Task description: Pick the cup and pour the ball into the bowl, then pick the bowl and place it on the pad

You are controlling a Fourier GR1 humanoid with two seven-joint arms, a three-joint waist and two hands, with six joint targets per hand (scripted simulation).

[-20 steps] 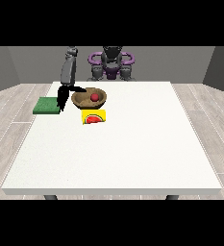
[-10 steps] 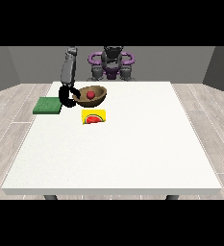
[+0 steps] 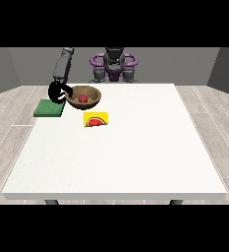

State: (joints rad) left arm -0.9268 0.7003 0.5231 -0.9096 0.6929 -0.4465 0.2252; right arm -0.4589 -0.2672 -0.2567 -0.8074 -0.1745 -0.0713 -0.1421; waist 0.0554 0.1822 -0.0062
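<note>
Pretty much all the clutter sits in the far corner of the counter (image 3: 135, 162) at the view's left. The wooden bowl (image 3: 85, 95) with the red ball (image 3: 82, 98) in it is up there, and the black hand at the view's left (image 3: 57, 92) has its fingers curled on the bowl's rim, so that side of the bowl is blocked. The green pad (image 3: 49, 108) lies just beside the hand, its top bare. A yellow watermelon cup is near the bowl on the camera side. The middle, the near half and the whole side at the view's right are wide open.
</note>
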